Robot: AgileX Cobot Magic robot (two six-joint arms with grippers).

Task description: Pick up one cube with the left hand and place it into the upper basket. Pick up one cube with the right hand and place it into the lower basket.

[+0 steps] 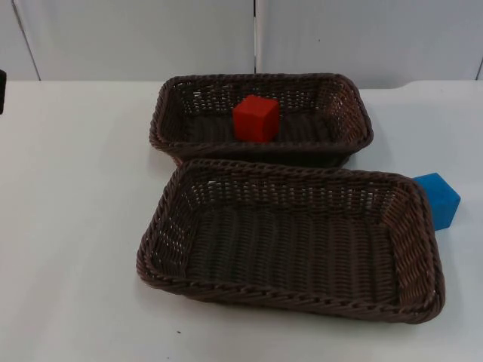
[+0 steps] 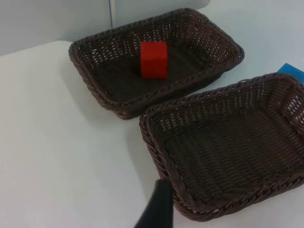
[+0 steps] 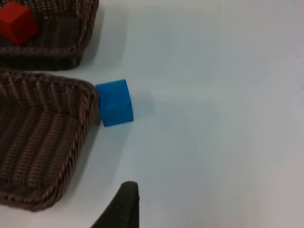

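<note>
1. Lower basket [image 1: 290, 302] lies on the white counter [image 1: 75, 226], nearest the camera, nothing inside it.
2. Upper basket [image 1: 260, 81] lies just behind it, holding the red cube [image 1: 256, 118].
3. Blue cube [image 1: 438, 200] rests on the counter against the lower basket's right corner.
4. Left hand [image 2: 156, 209] hovers beside the lower basket; right hand [image 3: 121, 206] hangs near the blue cube. Whether either is spread, I cannot tell.

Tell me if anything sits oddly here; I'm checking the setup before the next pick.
Nothing is spilled or damaged. The red cube sits upright in the upper basket. The blue cube lies on the table outside the lower basket, right against its rim, which may crowd the right hand's grasp.
</note>
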